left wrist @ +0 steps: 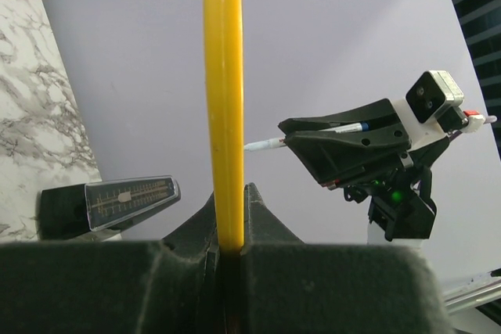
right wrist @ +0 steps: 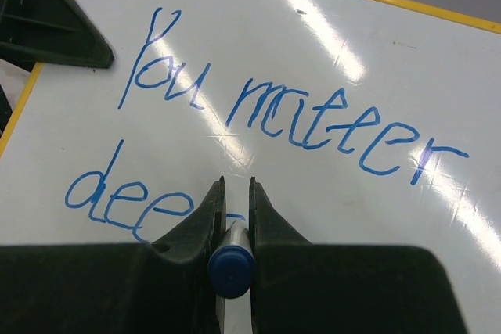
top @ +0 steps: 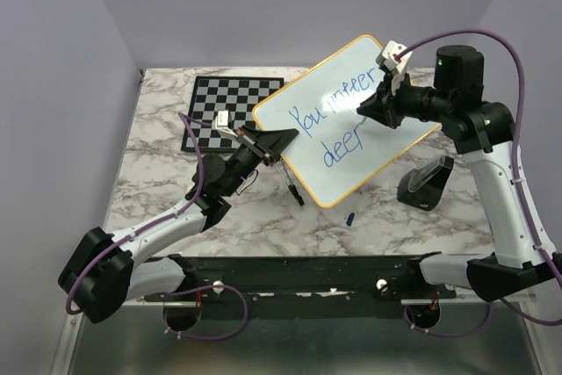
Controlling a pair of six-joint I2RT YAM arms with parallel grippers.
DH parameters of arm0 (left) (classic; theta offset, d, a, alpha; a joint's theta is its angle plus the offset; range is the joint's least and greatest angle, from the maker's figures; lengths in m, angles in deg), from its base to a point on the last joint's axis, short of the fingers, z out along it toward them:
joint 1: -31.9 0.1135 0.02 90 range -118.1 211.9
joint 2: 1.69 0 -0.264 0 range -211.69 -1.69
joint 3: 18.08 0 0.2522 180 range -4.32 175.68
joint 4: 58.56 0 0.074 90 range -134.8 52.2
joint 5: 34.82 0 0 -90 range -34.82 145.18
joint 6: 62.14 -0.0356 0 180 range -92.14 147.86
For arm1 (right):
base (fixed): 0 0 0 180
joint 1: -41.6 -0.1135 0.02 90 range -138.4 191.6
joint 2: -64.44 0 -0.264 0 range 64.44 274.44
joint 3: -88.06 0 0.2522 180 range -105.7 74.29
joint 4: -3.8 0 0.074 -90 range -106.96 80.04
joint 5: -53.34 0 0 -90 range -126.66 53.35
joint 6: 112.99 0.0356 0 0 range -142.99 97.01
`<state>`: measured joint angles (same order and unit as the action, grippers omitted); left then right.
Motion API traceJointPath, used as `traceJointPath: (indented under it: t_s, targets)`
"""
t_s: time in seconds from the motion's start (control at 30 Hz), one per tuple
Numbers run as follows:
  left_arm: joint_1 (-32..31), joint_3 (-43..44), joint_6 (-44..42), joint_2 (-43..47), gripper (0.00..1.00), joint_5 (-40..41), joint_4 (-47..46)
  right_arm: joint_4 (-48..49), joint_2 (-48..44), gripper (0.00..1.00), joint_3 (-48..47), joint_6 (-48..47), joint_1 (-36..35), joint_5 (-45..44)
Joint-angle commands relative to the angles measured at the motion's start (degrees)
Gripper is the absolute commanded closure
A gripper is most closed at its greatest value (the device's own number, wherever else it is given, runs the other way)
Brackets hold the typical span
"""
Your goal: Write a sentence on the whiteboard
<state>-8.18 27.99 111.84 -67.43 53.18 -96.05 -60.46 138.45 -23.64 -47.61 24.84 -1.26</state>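
Left tool (top: 276,143) clamped on yellow frame of whiteboard (top: 379,142), found near middle of tabletop (top: 158,177), beside chessboard (top: 226,98). Right tool (right wrist: 235,190) closed on blue marker (right wrist: 231,268), tip pointed at second line of sentence (right wrist: 313,132); "dee" seen there.

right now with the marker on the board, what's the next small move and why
Probably drag the marker onward along the second line: the right gripper holds it to the whiteboard just past "dee", the sentence looks unfinished with bare white beyond, and the left gripper clamps the whiteboard.
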Motion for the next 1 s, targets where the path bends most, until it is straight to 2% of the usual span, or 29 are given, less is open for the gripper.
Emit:
traceJointPath:
  t_s: [0.0,0.27,0.57,0.77,0.97]
  targets:
    - [0.44,1.35,3.47,2.28,1.00,-0.02,-13.97,-3.46,-1.59,0.99,1.51,-1.65,0.49,-0.24]
    - [0.52,1.87,3.64,1.75,1.00,-0.20,-14.15,-7.50,-2.65,0.99,2.83,-3.68,0.41,6.07]
    - [0.52,1.87,3.47,1.84,1.00,-0.20,-13.71,-4.88,0.33,0.99,-2.52,1.24,0.32,11.88]
    - [0.52,1.08,3.11,2.72,1.00,-0.02,-13.27,-1.19,-0.19,0.99,-5.95,3.26,0.76,6.55]
    - [0.52,0.64,3.47,2.80,1.00,-0.11,-13.97,3.30,0.34,0.99,-4.38,4.41,1.20,-0.58]
